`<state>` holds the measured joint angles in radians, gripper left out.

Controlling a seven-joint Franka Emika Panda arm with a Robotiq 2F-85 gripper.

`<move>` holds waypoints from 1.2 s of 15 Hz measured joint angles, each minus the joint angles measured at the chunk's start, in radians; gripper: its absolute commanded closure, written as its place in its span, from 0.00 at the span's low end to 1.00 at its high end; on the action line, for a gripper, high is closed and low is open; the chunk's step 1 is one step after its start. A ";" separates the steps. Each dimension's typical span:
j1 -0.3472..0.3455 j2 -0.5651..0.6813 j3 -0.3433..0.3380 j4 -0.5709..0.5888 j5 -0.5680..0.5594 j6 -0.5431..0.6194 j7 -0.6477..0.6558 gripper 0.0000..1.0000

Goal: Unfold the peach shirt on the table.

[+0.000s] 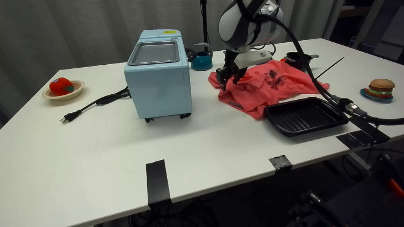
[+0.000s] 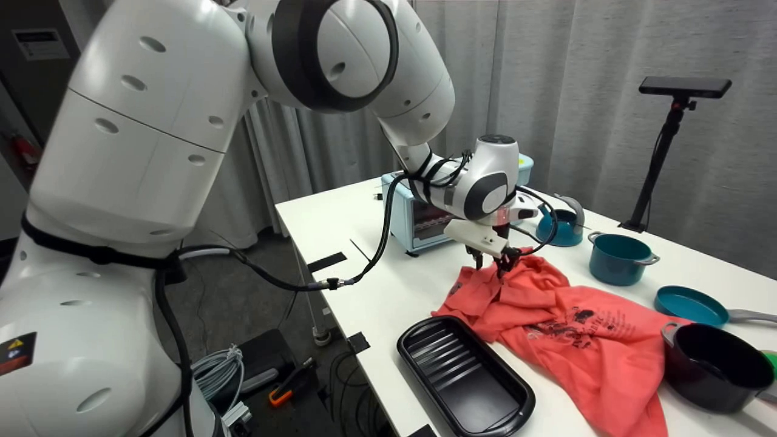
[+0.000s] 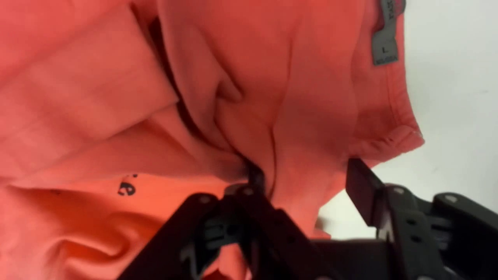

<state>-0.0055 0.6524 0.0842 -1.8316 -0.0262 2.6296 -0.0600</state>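
Note:
The peach shirt point(image 1: 281, 90) lies rumpled on the white table point(image 1: 104, 167), its dark print point(image 2: 573, 328) facing up in both exterior views. Layers are bunched at the end nearest the toaster oven, where my gripper point(image 2: 489, 271) points down into the cloth. In the wrist view the gripper point(image 3: 305, 173) is open, its fingers well apart on either side of a raised fold of the shirt point(image 3: 280, 101). The left fingertip is partly sunk in the folds; the right one stands by the cloth's edge. A grey size label point(image 3: 384, 48) shows near the neckline.
A light blue toaster oven point(image 1: 159, 85) stands beside the bunched end. The black tray point(image 2: 464, 376) touches or nearly touches the shirt's front edge. A dark pot point(image 2: 716, 364), teal pan point(image 2: 692, 304), teal pot point(image 2: 619, 258) and kettle point(image 1: 202, 60) line its far side. A toy burger point(image 1: 381, 88) sits farther off.

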 measured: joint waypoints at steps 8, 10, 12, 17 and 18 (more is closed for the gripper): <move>0.008 0.018 0.004 -0.021 0.000 0.069 0.002 0.98; 0.013 0.014 0.002 -0.034 0.000 0.089 0.004 0.98; 0.017 0.012 0.002 -0.041 0.000 0.100 0.007 0.66; 0.034 0.000 0.002 -0.062 0.000 0.100 0.055 0.29; 0.039 -0.001 0.000 -0.064 0.000 0.100 0.069 0.21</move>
<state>0.0336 0.6517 0.0845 -1.8960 -0.0263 2.7300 0.0091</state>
